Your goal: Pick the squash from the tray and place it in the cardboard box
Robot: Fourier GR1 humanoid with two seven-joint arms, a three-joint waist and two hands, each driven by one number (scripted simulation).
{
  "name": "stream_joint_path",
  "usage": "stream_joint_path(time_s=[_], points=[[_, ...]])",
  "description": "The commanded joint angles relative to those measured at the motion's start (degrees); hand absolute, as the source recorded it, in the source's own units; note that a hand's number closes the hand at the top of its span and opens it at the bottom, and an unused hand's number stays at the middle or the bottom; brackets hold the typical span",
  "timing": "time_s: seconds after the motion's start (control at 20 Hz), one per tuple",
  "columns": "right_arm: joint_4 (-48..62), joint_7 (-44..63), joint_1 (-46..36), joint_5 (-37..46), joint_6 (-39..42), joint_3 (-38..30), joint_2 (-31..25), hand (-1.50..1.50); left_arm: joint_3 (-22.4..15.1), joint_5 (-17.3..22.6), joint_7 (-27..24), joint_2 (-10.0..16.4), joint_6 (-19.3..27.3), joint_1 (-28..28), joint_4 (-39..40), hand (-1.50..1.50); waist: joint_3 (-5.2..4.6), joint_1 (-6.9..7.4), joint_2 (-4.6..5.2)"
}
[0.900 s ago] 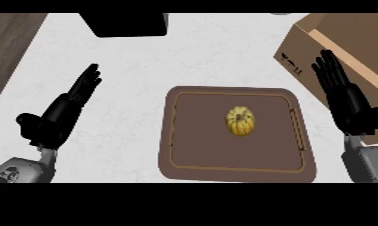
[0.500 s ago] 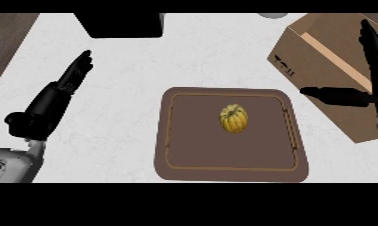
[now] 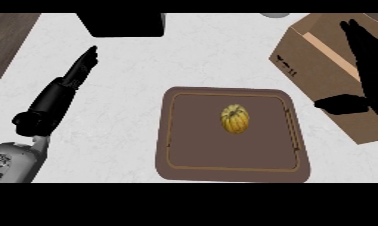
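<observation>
Yellow squash [image 3: 235, 119] sits ungrasped on tray [image 3: 164, 135], since right robot hand [image 3: 359, 52] hovers straight-fingered over cardboard box [image 3: 310, 57] at two o'clock, left robot hand [image 3: 72, 77] open at nine.

white counter [image 3: 133, 95] | black block [image 3: 122, 24] at far edge | grey round thing [image 3: 275, 15], cut off, far right

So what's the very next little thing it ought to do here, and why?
Probably swing the right hand left and down toward the squash. The squash lies untouched in the middle of the tray, while that hand hangs open over the cardboard box, to the right of the tray. Nothing is held yet.
</observation>
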Motion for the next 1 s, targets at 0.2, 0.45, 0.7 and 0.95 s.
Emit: stream_joint_path(time_s=[0.2,0.45,0.7,0.95], points=[[-7.9,28.3,-9.7,5.9,24.2,13.9,2.2,-1.5,-1.2,-1.2,-1.3,-1.6,-0.6,-2.2,0.6,0.0,0.27,2.88,1.08],[-4.4,41.5,-15.8,-0.7,37.6,18.7,12.0,-1.5,-2.0,-0.7,-0.7,-1.4,-2.5,-2.8,-0.3,0.0,0.37,5.36,1.35],[3.2,47.7,-20.3,-3.1,42.1,22.5,19.0,-1.5,-1.4,-1.1,-1.0,-2.3,-2.2,-4.4,1.8,0.0,0.44,4.82,1.53],[13.2,51.7,-23.7,-5.5,43.2,23.7,26.5,-1.5,-2.5,-2.4,-1.4,-3.6,-1.5,-4.6,2.3,0.0,0.5,4.9,1.51]])
